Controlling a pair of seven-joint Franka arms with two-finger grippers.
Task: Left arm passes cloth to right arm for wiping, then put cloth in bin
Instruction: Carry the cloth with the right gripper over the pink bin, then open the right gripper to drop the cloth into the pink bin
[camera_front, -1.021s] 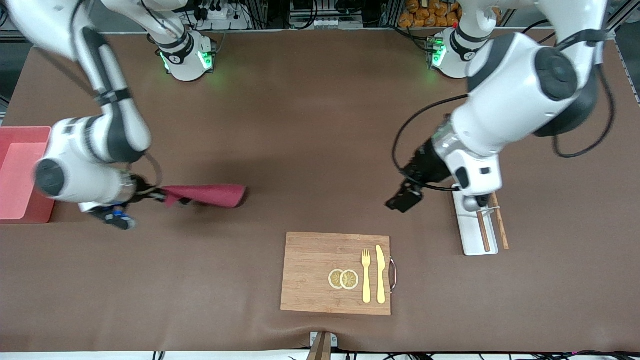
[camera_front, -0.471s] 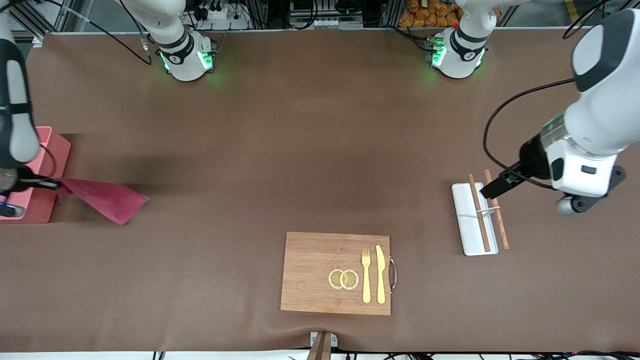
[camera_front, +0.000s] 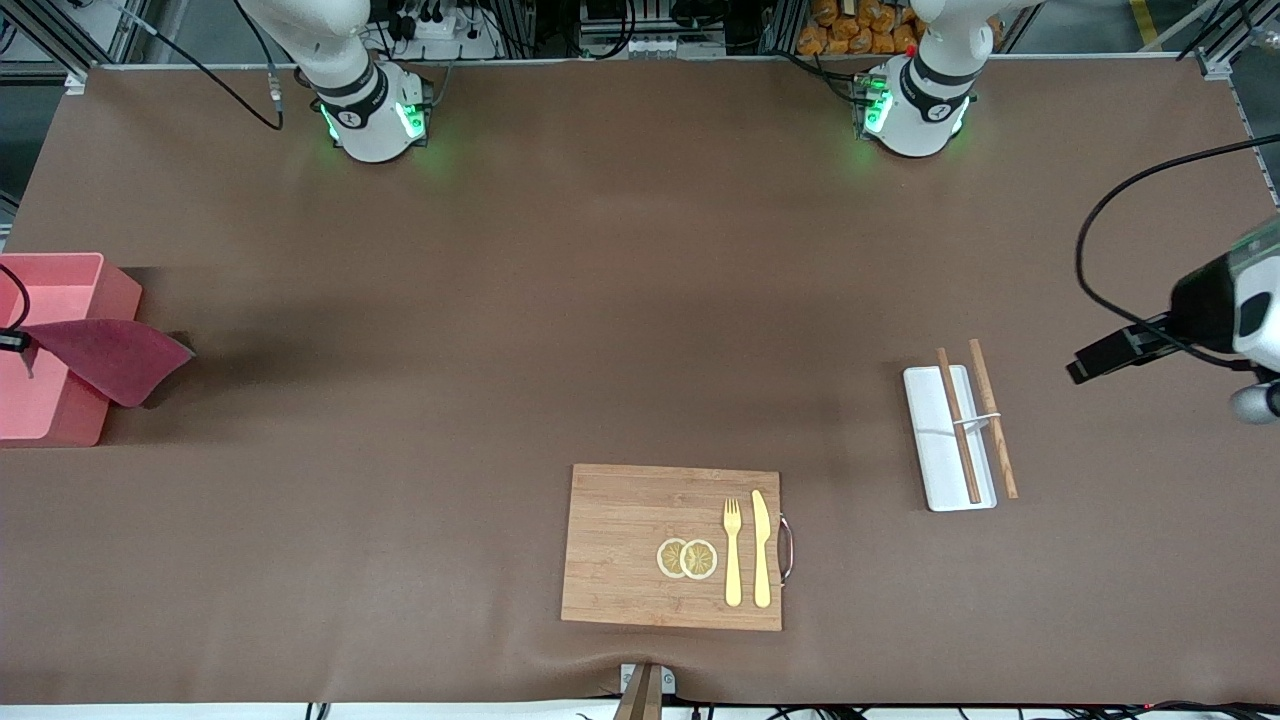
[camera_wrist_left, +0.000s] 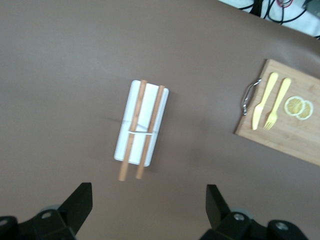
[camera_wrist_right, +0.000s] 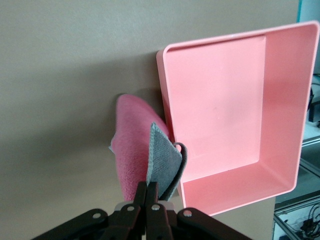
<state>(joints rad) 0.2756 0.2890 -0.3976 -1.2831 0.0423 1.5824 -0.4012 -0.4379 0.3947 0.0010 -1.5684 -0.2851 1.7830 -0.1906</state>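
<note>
The magenta-red cloth (camera_front: 110, 355) (camera_wrist_right: 131, 150) hangs in the air from my right gripper (camera_wrist_right: 150, 194), which is shut on one edge of it. It dangles over the wall of the light pink bin (camera_front: 60, 285) that faces the table's middle. In the right wrist view the bin (camera_wrist_right: 227, 100) holds nothing and the cloth overlaps its rim. In the front view the right gripper (camera_front: 12, 342) shows only at the picture's edge. My left gripper (camera_wrist_left: 148, 202) (camera_front: 1105, 356) hovers open and holds nothing, over bare table at the left arm's end.
A small white tray (camera_front: 940, 440) (camera_wrist_left: 125, 140) with two wooden chopsticks (camera_front: 975, 420) sits near the left arm's end. A wooden cutting board (camera_front: 625, 545) with lemon slices (camera_front: 687, 558), a yellow fork (camera_front: 733, 550) and a knife (camera_front: 761, 548) lies near the table's front edge.
The right arm has carried the cloth from mid-table to the bin at its end. The left arm has drawn back from the white tray toward its own end of the table.
</note>
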